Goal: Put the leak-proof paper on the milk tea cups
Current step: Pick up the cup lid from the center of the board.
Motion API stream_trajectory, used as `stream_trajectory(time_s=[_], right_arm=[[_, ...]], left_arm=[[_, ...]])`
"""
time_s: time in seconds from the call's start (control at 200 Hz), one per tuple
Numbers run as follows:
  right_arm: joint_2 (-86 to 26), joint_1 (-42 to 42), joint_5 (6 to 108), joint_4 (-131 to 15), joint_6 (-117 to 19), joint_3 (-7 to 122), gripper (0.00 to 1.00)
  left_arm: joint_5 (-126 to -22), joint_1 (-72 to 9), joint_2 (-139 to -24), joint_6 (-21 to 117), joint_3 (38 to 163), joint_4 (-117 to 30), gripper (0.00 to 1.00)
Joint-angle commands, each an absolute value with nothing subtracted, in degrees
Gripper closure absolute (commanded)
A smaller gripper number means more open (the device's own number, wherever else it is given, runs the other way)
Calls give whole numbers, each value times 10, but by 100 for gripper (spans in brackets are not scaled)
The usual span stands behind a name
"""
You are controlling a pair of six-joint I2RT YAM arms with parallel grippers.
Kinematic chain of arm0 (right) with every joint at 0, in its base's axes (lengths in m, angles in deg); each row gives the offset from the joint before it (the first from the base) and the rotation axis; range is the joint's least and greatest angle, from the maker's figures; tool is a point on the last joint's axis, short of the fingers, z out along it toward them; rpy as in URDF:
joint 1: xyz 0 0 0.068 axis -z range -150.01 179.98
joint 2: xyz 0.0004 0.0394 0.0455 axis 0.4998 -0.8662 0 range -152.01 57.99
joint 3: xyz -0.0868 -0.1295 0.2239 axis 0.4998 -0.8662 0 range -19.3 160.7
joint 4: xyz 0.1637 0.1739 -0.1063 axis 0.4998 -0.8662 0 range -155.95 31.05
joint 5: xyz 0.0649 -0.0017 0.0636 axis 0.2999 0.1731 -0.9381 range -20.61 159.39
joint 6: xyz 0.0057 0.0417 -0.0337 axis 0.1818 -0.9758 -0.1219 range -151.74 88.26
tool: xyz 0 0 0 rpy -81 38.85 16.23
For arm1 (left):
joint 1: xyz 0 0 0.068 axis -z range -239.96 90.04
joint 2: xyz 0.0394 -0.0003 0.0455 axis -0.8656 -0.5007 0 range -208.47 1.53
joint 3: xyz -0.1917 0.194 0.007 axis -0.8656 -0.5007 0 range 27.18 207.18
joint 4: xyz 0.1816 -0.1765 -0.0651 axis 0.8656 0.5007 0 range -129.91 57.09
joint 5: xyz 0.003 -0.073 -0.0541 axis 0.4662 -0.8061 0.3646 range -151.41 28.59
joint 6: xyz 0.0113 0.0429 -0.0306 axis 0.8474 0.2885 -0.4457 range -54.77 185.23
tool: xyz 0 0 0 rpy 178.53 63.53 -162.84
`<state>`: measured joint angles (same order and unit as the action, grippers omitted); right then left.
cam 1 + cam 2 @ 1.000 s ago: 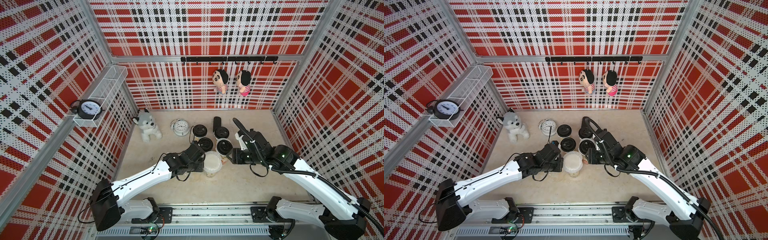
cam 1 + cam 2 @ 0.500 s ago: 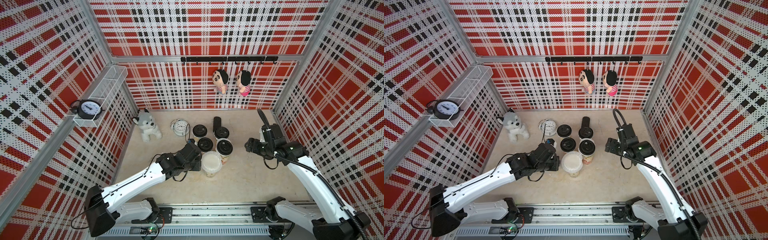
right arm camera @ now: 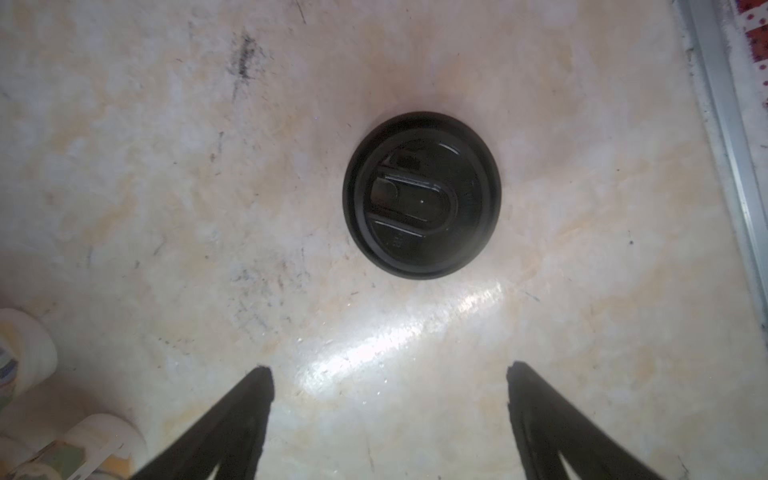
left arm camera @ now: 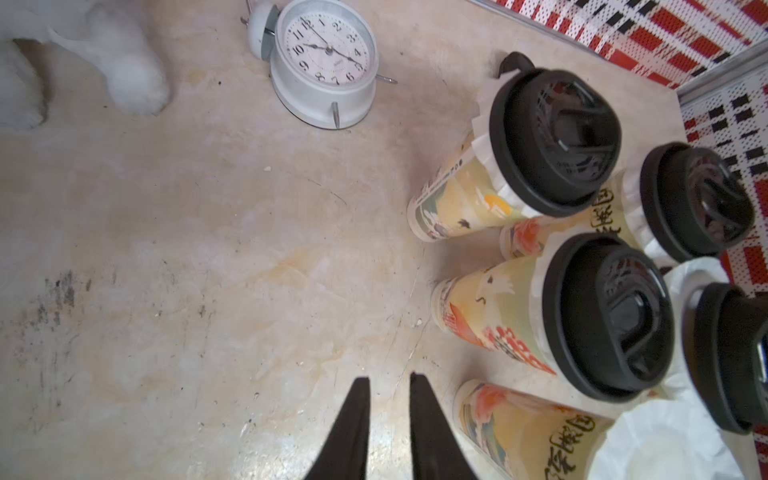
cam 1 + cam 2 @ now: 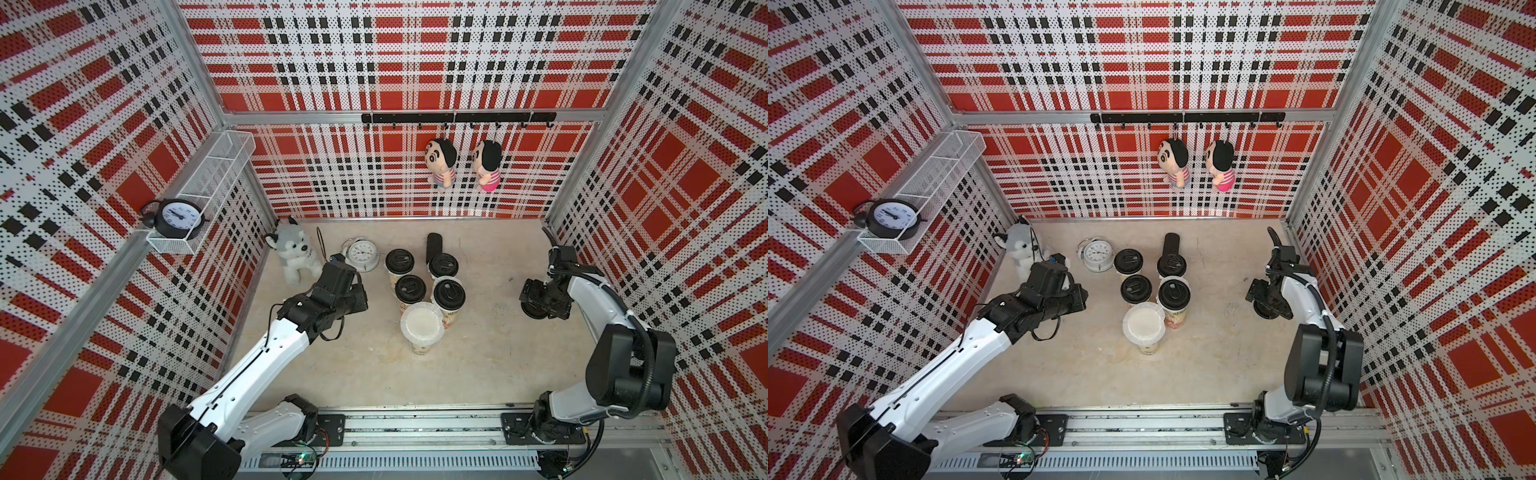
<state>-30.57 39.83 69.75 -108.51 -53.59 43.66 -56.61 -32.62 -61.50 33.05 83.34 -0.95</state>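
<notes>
Five milk tea cups (image 5: pixel 448 294) stand clustered mid-table. Black lids close all but the front one, and white paper edges (image 4: pixel 484 137) peek out under them. The front cup (image 4: pixel 519 428) carries a round sheet of leak-proof paper (image 5: pixel 422 323) (image 5: pixel 1144 324) flat over its mouth, with no lid on it. My left gripper (image 4: pixel 389 378) hovers left of the cups, its jaws a narrow gap apart with nothing between them. My right gripper (image 3: pixel 389 370) stands wide open and empty at the right, just above a loose black lid (image 3: pixel 422 194) lying on the table.
A white alarm clock (image 5: pixel 362 255) and a husky plush (image 5: pixel 293 253) sit behind my left arm. A black upright cylinder (image 5: pixel 433 245) stands behind the cups. The plaid right wall (image 5: pixel 665 249) is close to my right arm. An arm rail (image 5: pixel 415 428) runs along the front.
My right arm swung away from the cups to the right side and opened its jaws wide. My left gripper drew back left from the paper-topped cup and opened slightly.
</notes>
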Motion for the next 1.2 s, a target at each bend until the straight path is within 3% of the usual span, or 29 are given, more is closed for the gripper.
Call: stream_trajectory(time_s=[0.0,0.286,1.192], right_arm=[[-333,406,718,-1063,-520,460,10],[-391,432,749,-1022,-517,472,12],[-454,433,711,-982,-512,470,22]], left_arm=[[-587,-343,-617,366,836,-37,74],[-603,-354,-643,381,828,-52,73],[-616,-356,-676,384,836,-59,75]])
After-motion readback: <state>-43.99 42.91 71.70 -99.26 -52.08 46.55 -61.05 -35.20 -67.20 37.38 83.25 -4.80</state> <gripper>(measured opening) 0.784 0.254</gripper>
